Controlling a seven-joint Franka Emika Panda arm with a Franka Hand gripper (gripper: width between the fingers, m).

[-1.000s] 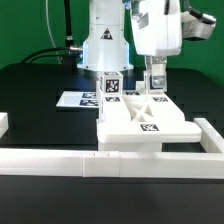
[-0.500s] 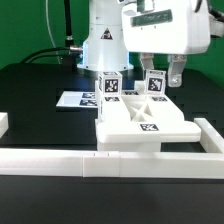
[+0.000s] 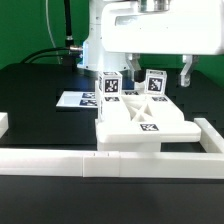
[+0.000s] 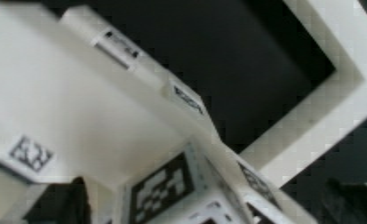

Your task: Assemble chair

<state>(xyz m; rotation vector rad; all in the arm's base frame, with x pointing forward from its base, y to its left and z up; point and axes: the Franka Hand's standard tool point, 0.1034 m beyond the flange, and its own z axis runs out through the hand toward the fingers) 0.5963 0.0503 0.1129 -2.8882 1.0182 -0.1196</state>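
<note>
The chair is a partly joined set of white pieces in the middle of the exterior view. A flat seat panel [image 3: 135, 120] carries a tag, and two upright tagged posts stand at its far edge, one on the left [image 3: 110, 86] and one on the right [image 3: 155, 90]. My gripper [image 3: 158, 78] hangs over the right post with its jaws spread wide, one finger [image 3: 186, 72] well clear on the right side. It holds nothing. The wrist view is blurred and shows a white panel [image 4: 73, 100] and a tagged post [image 4: 171, 185] close below.
The marker board [image 3: 78, 100] lies on the black table at the exterior view's left of the chair. A low white border wall [image 3: 60, 160] runs along the front and up the right side [image 3: 210, 130]; it also shows in the wrist view [image 4: 331, 90]. The arm's base [image 3: 105, 45] stands behind.
The gripper was closed around the right post a second ago. Since then the hand has turned broadside to the camera, its fingers have spread apart, and it has let go of the post.
</note>
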